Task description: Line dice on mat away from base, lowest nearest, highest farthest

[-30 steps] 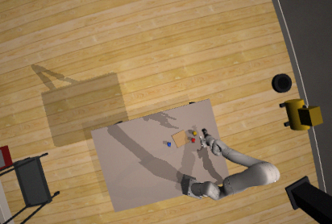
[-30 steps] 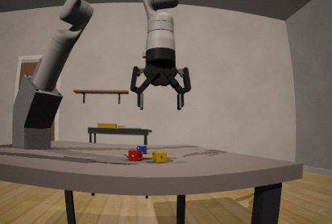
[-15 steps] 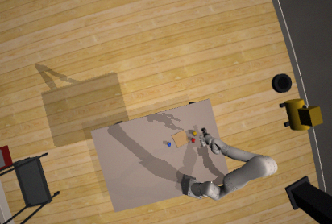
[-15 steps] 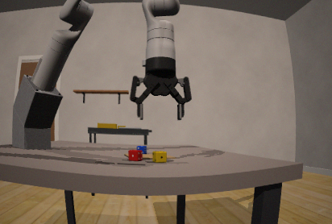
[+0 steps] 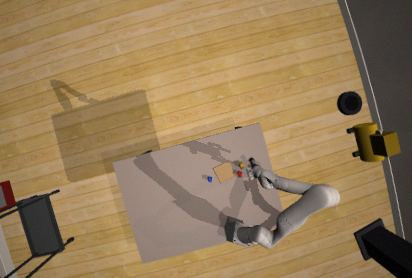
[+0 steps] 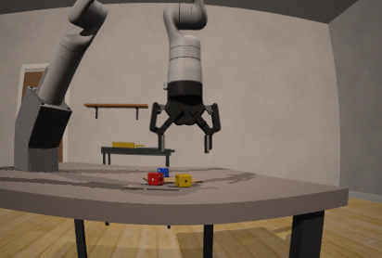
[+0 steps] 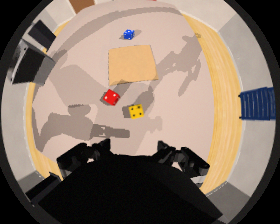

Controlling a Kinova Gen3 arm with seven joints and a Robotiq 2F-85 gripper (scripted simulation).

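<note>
The tan mat (image 5: 223,172) (image 7: 132,65) lies flat on the table. The red die (image 5: 240,173) (image 6: 156,179) (image 7: 111,97) is on the table off the mat's near edge in the wrist view; its top seems to show two pips. The yellow die (image 5: 241,165) (image 6: 184,180) (image 7: 136,111) is beside it, off the mat, with four pips on top. The blue die (image 5: 210,179) (image 6: 162,172) (image 7: 128,34) is off the mat's opposite side; its top number is too small to read. My gripper (image 6: 184,148) (image 7: 133,145) is open and empty, pointing down well above the table.
The grey table (image 5: 165,208) (image 6: 278,193) (image 7: 176,115) bears the mat and the dice. The robot's base (image 5: 235,230) (image 6: 37,133) (image 7: 31,62) stands at one table edge, left in the wrist view. Shadows of the arm cross the table.
</note>
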